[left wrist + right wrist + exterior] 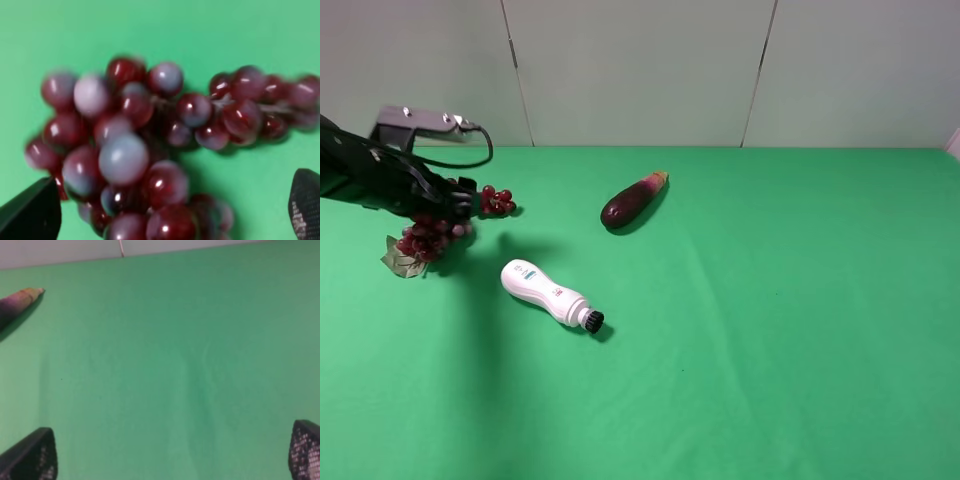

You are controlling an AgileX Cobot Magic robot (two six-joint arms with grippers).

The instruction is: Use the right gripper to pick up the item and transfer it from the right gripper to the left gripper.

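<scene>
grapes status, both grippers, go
Left gripper open over the grapes on the green cloth. Right gripper open, empty. Eggplant and white bottle clear.

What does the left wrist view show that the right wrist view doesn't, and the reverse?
Only the left wrist view shows the grapes, close up and blurred, filling the space between the left claw tips. Only the right wrist view shows the eggplant tip at the frame edge and a strip of pale wall. Both show the green cloth and two widely spread black claw tips, the right claw empty.

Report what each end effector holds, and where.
Nothing. The left end effector is open over the grape bunch; the right end effector is open and empty.
</scene>
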